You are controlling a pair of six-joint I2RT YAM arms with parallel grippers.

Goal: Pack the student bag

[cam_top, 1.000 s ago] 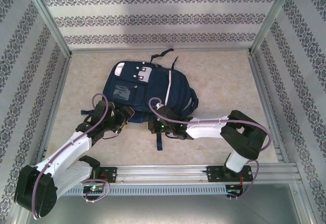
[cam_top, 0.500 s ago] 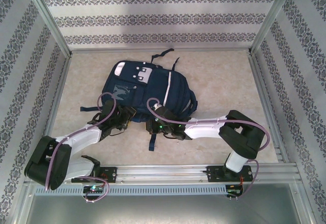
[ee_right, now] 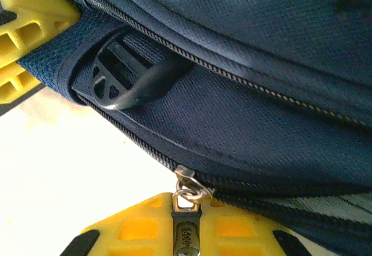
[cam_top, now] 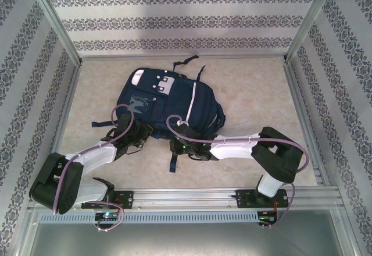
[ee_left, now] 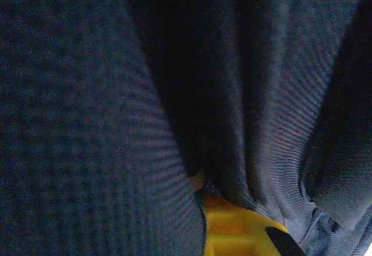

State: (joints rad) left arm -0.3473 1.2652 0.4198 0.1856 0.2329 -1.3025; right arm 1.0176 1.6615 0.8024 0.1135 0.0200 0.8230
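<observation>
Desk: What did we catch at the pincers?

Field: We saw the right pincer (ee_right: 186, 233) clamped on the zipper pull (ee_right: 186, 201) at the near edge of the student bag (cam_top: 165, 102). The left pincer (cam_top: 138, 134) was buried in fabric at the bag's near-left corner. It was closed on the fabric.

Desk: And progress?

Field: Barely begun, we judged. The bag lay flat in the middle of the table (cam_top: 256, 105), and its zip looked partly open beside the pull. Opening it fully and filling it remained.
</observation>
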